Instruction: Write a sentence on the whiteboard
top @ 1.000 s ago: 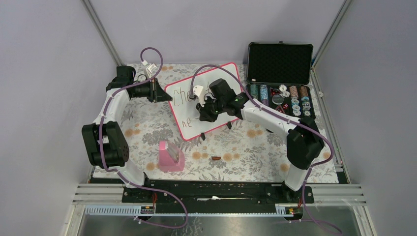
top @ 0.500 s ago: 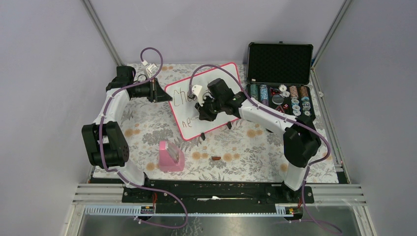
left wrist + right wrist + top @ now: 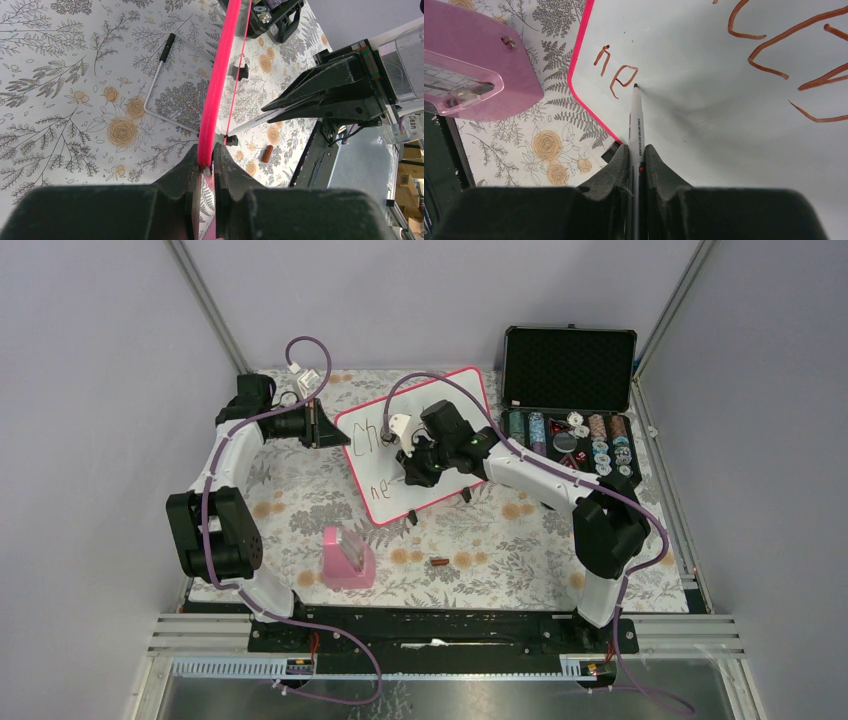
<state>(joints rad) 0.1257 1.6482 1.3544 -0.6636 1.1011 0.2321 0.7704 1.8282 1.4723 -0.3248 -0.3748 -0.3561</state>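
Observation:
The whiteboard [image 3: 462, 392], white with a pink-red frame, stands tilted on the flowered table. My left gripper [image 3: 326, 426] is shut on its left frame edge [image 3: 220, 75], one finger on each side [image 3: 206, 161]. My right gripper [image 3: 413, 471] hangs over the board's middle, shut on a white marker [image 3: 636, 119]. The marker's tip touches the board just right of the letters "ne" [image 3: 616, 74]. These begin the lower line of the sentence. Larger strokes of the upper line [image 3: 781, 47] show at the right; from above it reads "Ch" [image 3: 368, 434] before my arm hides the rest.
A pink block-shaped object [image 3: 347, 558] stands in front of the board, close to its lower corner [image 3: 471, 60]. An open black case [image 3: 568, 368] with poker chips lies at the back right. A small brown cap [image 3: 438, 562] lies on the table. A wire stand [image 3: 159, 75] lies behind the board.
My right arm has shifted slightly left over the board with the marker. The left arm and the board have not moved.

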